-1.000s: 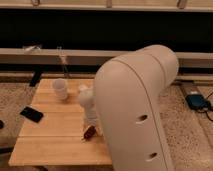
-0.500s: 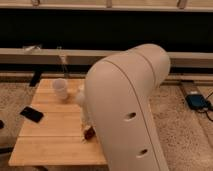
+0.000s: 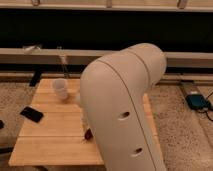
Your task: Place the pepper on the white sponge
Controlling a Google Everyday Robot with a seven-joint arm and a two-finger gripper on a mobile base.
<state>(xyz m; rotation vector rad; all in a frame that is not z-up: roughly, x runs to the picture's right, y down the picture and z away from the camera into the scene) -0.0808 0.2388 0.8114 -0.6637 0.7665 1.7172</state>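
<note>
- Reaching for the pepper (image 3: 88, 133) appears to be the step in hand; it lies on the worktop (image 3: 50, 145), at 5 o'clock from the cup (image 3: 60, 89).
- Tool: hidden behind the arm (image 3: 125, 110); its state cannot be told.
- Next move calls for 1 grasp, then locating the white sponge, which is not visible.

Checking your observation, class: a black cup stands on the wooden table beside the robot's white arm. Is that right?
No. The cup is white, not black, as the camera view shows. It does stand on the wooden table beside the white arm, which hides the pincer.
</note>
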